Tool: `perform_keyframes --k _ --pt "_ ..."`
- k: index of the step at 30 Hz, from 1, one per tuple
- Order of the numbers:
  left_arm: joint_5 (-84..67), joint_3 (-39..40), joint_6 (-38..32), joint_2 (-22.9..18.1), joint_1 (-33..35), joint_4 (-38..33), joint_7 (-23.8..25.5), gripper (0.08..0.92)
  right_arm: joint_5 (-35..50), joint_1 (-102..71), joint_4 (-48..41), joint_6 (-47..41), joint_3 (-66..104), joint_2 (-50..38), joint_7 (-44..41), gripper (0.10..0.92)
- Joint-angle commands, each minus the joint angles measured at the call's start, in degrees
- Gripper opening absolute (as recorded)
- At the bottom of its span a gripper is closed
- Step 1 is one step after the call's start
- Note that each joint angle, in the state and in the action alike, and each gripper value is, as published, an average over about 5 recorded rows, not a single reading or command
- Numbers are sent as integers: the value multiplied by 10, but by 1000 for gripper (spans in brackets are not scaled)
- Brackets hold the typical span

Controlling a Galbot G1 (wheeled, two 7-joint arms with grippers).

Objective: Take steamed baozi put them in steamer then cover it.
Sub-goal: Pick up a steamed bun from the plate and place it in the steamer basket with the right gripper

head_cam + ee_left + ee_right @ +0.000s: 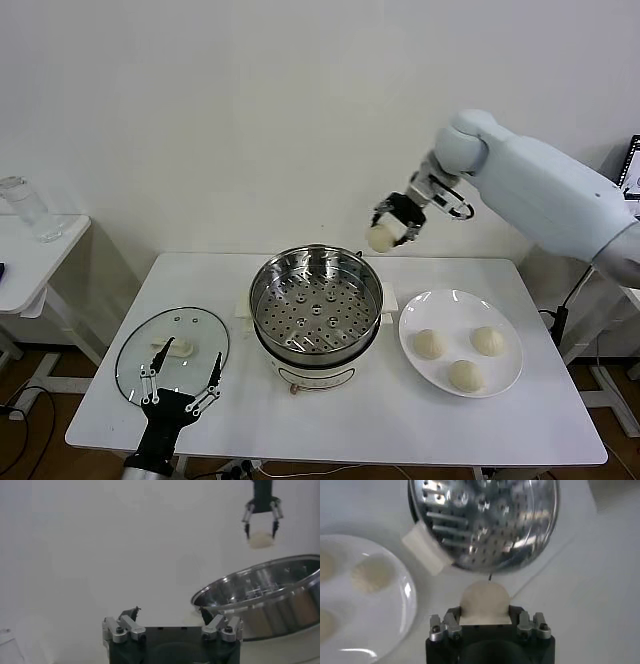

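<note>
Buns: four cream-white buns are seen; three lie on the plate, one is held in the air.
Side table (40, 250): stands at the far left, apart from the main table, with a clear glass container (24, 208) on it.
Lid (172, 352): a round glass lid with a white handle is laid flat on the left part of the white table (330, 420).
Left gripper (181, 376): held high over the near part of the lid, its fingers spread wide, nothing between them.
Steamer (316, 312): a shiny steel pot on a white base is placed at the middle of the table; its perforated tray is uncovered and bare.
Held bun (382, 238): pinched between the fingers of the right gripper, above and just behind the far right rim of the steamer.
Right gripper (397, 224): raised in the air, its fingers closed around the held bun; in the right wrist view the bun (485, 601) is seen between the fingers.
Plate (425, 305): a flat white plate is set just right of the steamer.
Plated buns (430, 344): (488, 341) and (465, 375) are spaced apart on the plate.
</note>
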Motion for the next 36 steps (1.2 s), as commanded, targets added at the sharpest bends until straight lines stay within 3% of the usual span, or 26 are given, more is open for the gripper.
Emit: perform_keyframes --k 1,16,32,36 --pt "0 -1 -1 0 0 0 0 823 -15 10 44 44 -40 63 -5 662" --pt "0 -3 -4 -1 3 1 -2 823 -133 -69 -82 57 -21 162 1 661" --pt "-1 -6 -8 0 2 4 -5 823 -180 -102 -156 68 -7 211 22 668" --pt "1 -9 -5 0 0 5 -8 823 -181 -102 -158 68 -6 214 29 708"
